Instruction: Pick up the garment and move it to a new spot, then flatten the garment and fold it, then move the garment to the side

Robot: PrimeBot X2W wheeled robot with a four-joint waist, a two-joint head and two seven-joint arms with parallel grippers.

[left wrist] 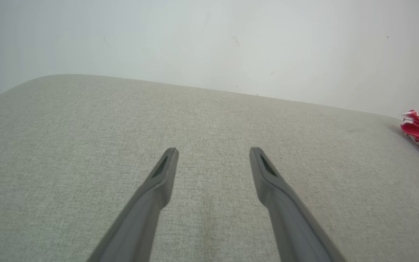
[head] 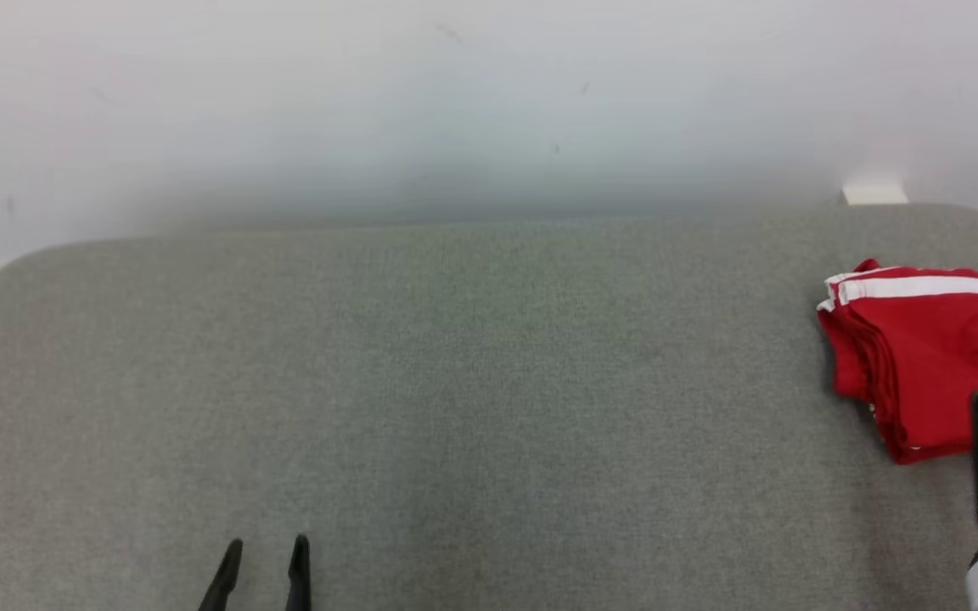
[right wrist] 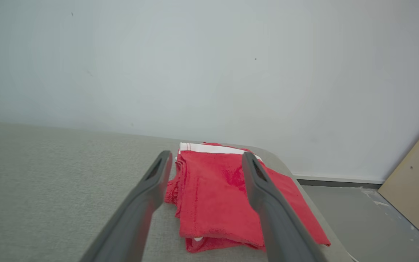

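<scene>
Red garment (head: 922,356) with white stripe, folded into a flat stack, lying at the far right end of the grey tabletop (head: 455,382), near the back corner. Right pincer (right wrist: 206,155) spread wide, gripping nothing, fingers pointing over the garment's near edge; contact with the cloth unclear. Left pincer (head: 267,543) spread open too, empty, low at the front left of the tabletop, well apart from the garment. White wall (head: 455,102) behind. Tan board (right wrist: 416,182) and grey floor (right wrist: 358,218) past the tabletop's right end.

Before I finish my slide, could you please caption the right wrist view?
Open right gripper facing folded red garment at the edge of the grey table.
</scene>
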